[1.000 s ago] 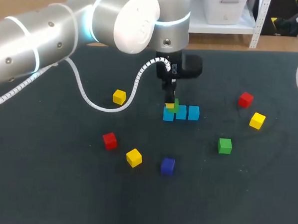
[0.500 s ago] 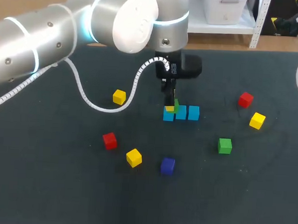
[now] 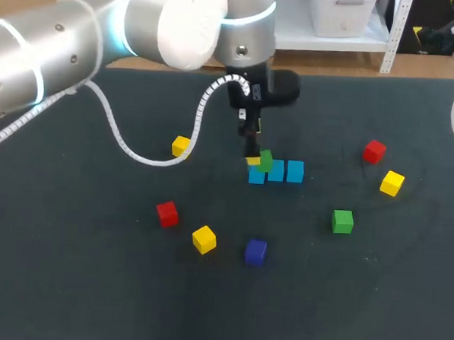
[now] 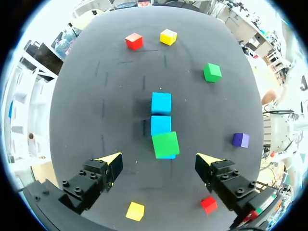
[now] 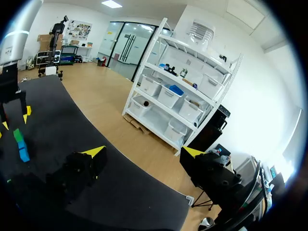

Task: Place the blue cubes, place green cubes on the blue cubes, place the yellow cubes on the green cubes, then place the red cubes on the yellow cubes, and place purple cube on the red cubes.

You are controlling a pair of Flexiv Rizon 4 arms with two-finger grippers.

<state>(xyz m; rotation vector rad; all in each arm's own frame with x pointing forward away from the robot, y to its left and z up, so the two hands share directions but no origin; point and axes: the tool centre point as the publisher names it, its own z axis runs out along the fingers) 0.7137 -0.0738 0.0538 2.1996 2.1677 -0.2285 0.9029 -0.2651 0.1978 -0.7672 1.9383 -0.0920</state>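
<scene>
- Four loose cubes lie on the left half of the counter point(image 3: 91, 285): the far yellow cube point(image 3: 181, 145), the left red cube point(image 3: 166, 212), the near yellow cube point(image 3: 203, 239), and the purple cube point(image 3: 255, 251) closest to the middle.
- Mid-counter, three blue cubes point(image 3: 295, 171) stand in a touching row. A green cube point(image 4: 165, 144) sits on the left-end one, turned slightly askew.
- A second ago the left gripper point(image 4: 158, 161) was low around that green cube. It has since risen clear, jaws wide open and empty, so the first green looks placed.
- Farther right, the second green cube point(image 3: 342, 220), right red cube point(image 3: 374, 151) and right yellow cube point(image 3: 391, 182) lie well apart and unstacked. The second green cube is probably next.
- The right gripper point(image 5: 144, 151) hangs at the counter's right edge, jaws spread and holding nothing.
</scene>
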